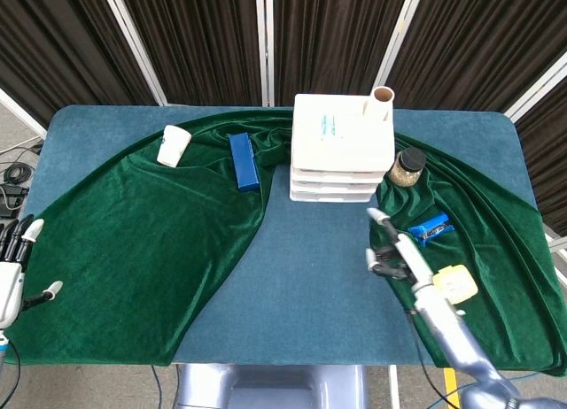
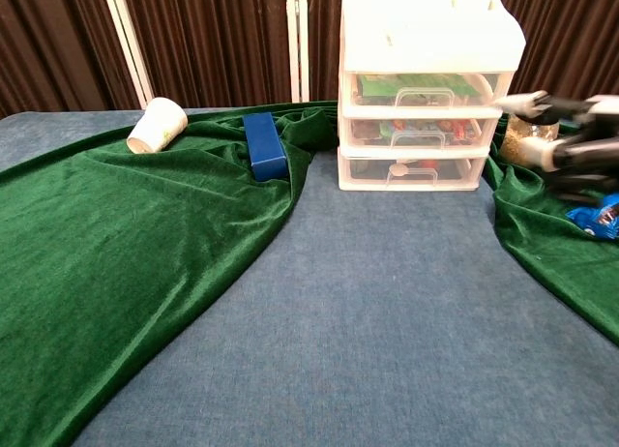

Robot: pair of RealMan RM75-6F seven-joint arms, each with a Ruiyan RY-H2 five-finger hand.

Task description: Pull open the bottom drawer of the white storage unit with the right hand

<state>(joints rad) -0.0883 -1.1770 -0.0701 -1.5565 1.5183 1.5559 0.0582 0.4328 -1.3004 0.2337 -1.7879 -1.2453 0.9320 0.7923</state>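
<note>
Left hand point(image 1: 11, 272) at lower-left edge, fingers apart, holding nothing; one paper cup point(image 1: 174, 146); one blue box point(image 1: 243, 161); one white storage unit point(image 1: 342, 145) upper centre, three drawers, bottom drawer point(image 2: 410, 172) closed; right hand point(image 1: 394, 251) lower right, fingers partly closed, empty; one jar point(image 1: 407, 166).

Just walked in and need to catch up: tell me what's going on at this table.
A two-armed robot is set to pull open the bottom drawer of the white storage unit. Its right hand is in the air in front of the unit and to its right, fingers partly closed, holding nothing and not touching the drawer handle. All three drawers look closed. The left hand sits idle and open at the table's near left edge, over the green cloth.
</note>
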